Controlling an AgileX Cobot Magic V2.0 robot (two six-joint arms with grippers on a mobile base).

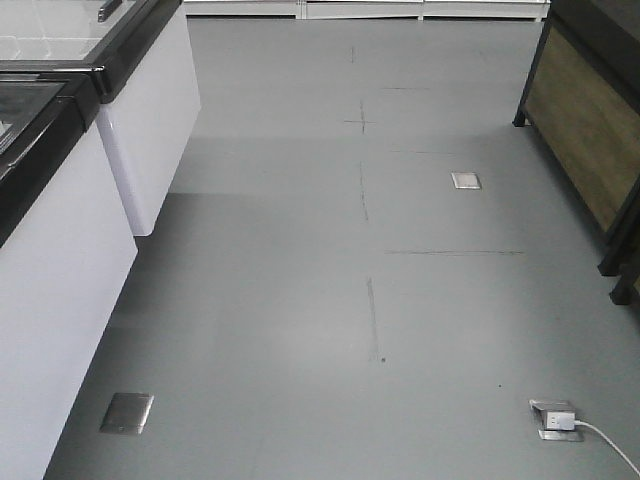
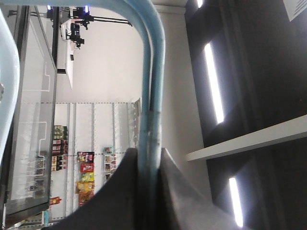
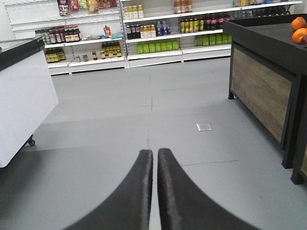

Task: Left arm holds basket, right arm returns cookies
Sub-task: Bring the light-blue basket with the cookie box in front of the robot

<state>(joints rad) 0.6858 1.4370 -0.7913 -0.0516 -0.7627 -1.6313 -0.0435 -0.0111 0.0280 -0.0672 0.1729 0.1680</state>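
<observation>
The grey floor [image 1: 300, 300] fills most of the front view. White freezer boxes [image 1: 60, 260] with black tops stand on the left, cut off by the edge. A dark stand [image 1: 585, 140] with wood sides is on the right, and only part of it shows. In the right wrist view, long white shelves [image 3: 158, 52] of bottles line the far wall, too small to read.

The basket [image 2: 152, 86] shows only as its light blue handle, arching up in the left wrist view. The rest of the basket is hidden. Another pale blue strip at the left edge is cut off, so I cannot tell what it is. The left gripper [image 2: 148, 155] is closed around the handle, one black finger [image 2: 122, 191] on each side.

The right gripper [image 3: 155, 155] is closed with nothing in it, just a thin slit between its fingers, and it hangs over bare floor.

Where the cookies are cannot be told.

Small metal plates [image 1: 127, 412] sit in the floor, one [image 1: 553, 418] with a white cord. Two oranges [image 3: 300, 28] sit on the stand, partly cut off.
</observation>
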